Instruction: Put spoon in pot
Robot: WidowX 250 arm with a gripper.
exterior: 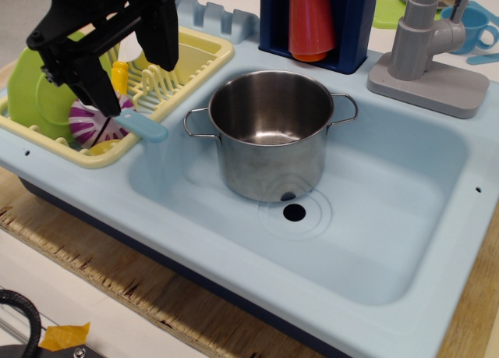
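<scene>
Fingers (160, 42) spread above spoon (142, 125), pot (270, 136) apart

A mock kitchen set up for robot testing is indicated, not a real household. A light blue moulded plastic toy sink (405, 241) with a drain hole (294, 212) is mounted on a raw plywood board (101, 268). A grey toy faucet (425, 50) is fitted at the far right. A yellow dish rack (195, 62) holding a green plate (31, 93) is placed at the left. A dark blue holder (351, 30) containing an orange cup (310, 21) stands at the far edge. Yellow tape (66, 336) is seen near the bottom left corner.
</scene>
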